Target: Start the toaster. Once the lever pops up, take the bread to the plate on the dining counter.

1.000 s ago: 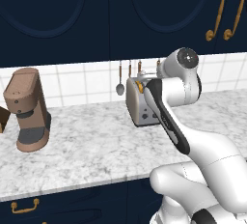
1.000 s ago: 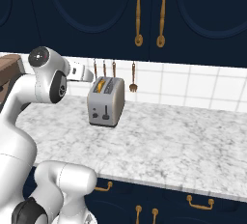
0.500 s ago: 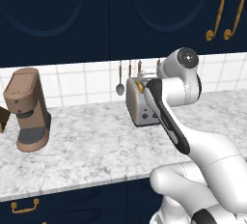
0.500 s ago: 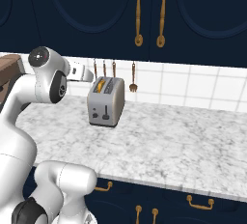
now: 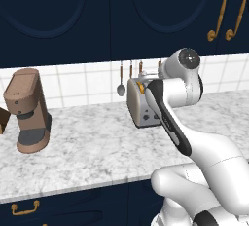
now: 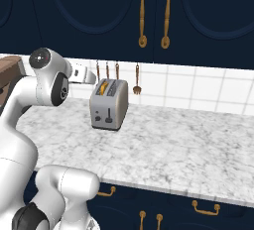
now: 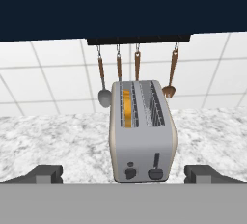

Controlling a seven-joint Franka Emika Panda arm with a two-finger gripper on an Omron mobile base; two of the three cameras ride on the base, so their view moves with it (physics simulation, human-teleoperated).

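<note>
The silver toaster (image 5: pixel 140 109) (image 6: pixel 109 106) (image 7: pixel 142 138) stands on the marble worktop by the tiled wall. The bread (image 7: pixel 127 108) (image 6: pixel 102 88) sits down in its left slot, only the golden-orange crust showing. On the narrow face toward me the dark lever (image 7: pixel 155 171) (image 6: pixel 108 114) is to the right of a round knob. My gripper (image 7: pixel 125 174) (image 6: pixel 91 79) hovers above and just in front of the toaster, open wide, fingertips (image 7: pixel 46 173) either side of it and touching nothing. The plate and the dining counter are out of view.
A brown coffee machine (image 5: pixel 29 110) stands on the worktop (image 6: pixel 188 140) far to the toaster's left. Several utensils hang from a rail (image 7: pixel 138 41) on the tiles right behind the toaster. Navy wall cabinets (image 6: pixel 149 16) overhang the worktop.
</note>
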